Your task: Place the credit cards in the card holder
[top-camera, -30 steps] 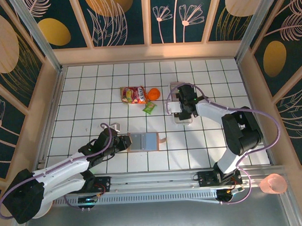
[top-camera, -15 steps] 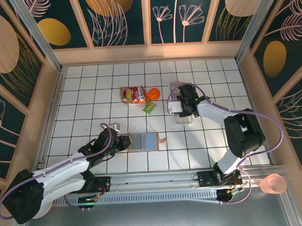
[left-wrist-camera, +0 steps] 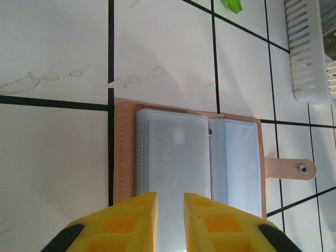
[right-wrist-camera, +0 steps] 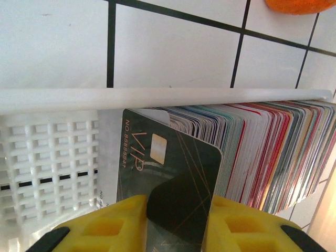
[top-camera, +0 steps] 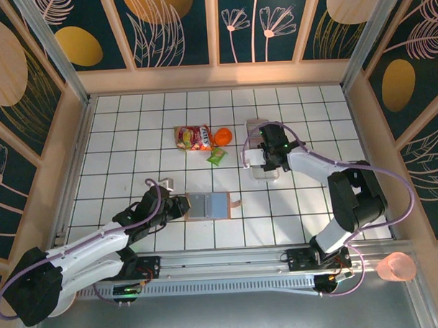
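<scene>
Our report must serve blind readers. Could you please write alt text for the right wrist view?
A dark VIP card stands between the yellow fingers of the right pincer, at the front of a dense row of cards in a white tray. Behind lies a white tiled table.

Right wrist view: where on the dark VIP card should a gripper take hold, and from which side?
Probably the near end of the dark VIP card, taken across its two flat faces, coming from the camera's side. It leans clear of the packed cards, and its far end lies by the wall of the white tray.
</scene>
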You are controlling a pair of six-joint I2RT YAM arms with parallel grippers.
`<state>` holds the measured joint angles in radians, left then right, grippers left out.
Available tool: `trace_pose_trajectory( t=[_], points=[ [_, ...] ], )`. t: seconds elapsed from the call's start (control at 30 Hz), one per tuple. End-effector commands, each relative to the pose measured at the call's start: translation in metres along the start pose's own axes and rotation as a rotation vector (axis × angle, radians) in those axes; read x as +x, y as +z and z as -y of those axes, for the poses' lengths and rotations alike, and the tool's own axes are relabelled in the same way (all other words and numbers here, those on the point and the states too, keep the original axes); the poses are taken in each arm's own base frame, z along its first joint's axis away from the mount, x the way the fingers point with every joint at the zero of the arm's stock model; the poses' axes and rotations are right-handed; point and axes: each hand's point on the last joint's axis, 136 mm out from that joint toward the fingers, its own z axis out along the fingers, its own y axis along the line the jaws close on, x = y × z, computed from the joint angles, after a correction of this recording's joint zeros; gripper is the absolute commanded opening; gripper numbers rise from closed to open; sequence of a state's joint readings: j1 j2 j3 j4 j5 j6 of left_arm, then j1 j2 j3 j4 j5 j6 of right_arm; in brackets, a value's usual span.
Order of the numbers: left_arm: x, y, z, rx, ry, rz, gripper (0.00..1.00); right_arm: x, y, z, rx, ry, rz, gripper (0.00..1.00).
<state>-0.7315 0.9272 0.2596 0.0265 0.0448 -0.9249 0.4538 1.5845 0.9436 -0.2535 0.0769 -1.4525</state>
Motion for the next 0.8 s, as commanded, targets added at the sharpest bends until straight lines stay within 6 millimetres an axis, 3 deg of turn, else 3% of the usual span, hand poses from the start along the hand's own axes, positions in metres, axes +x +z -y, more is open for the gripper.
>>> trace_pose_trajectory(
  t=[0.0,0.4,0.77],
  points=[
    [0.003,0.0,-0.001,0.011,-0.009,-0.007,0.19,-0.002,-0.012,0.009,0.047,-0.006,0.009,0.27],
    [0.004,0.0,0.002,0.021,-0.011,-0.014,0.17,-0.002,-0.019,0.006,0.047,0.004,0.018,0.14],
    [0.004,0.001,0.004,0.032,-0.009,-0.015,0.17,-0.014,-0.041,-0.024,-0.077,0.089,0.078,0.0]
  ],
)
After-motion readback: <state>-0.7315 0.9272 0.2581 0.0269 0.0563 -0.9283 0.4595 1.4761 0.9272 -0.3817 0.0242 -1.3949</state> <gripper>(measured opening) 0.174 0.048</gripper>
